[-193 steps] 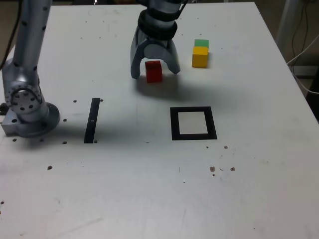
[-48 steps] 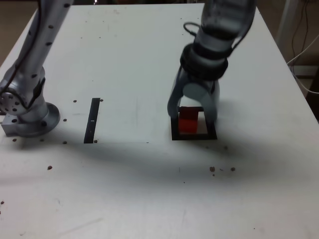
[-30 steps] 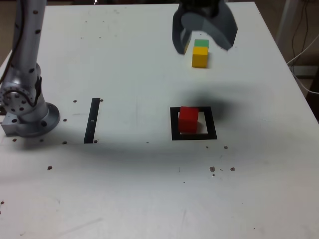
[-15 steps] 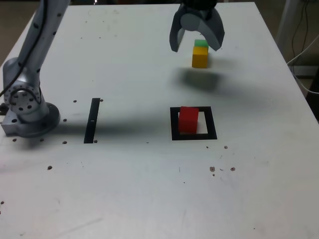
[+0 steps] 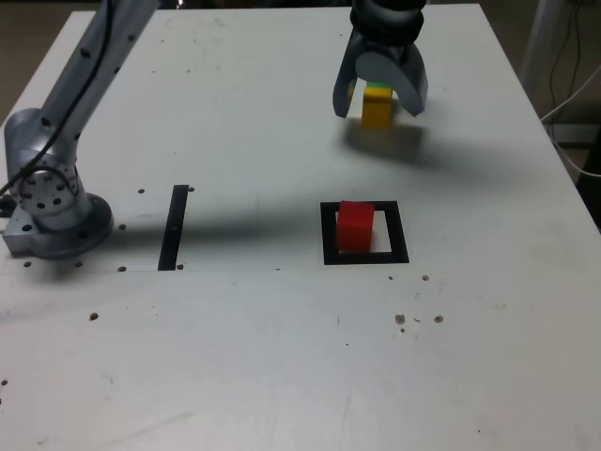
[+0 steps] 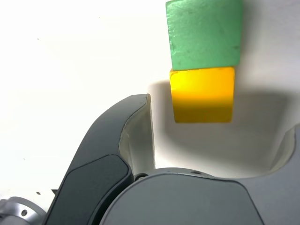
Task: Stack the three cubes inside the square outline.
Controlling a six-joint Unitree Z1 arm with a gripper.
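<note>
The arm [image 5: 75,103] reached across the table [image 5: 282,376]. Its gripper [image 5: 379,101] hung with jaws spread wide, straddling the yellow cube [image 5: 376,110], which touched the green cube [image 5: 378,87]. The red cube [image 5: 355,225] sat in the outline [image 5: 329,246]. Descending squarely, then clamping yellow alone, seemed wise.

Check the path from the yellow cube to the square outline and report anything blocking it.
Nothing visible blocks it. The yellow cube sits between the open gripper's jaws, touching the green cube behind it. Bare table lies between it and the square outline, where the red cube waits.
</note>
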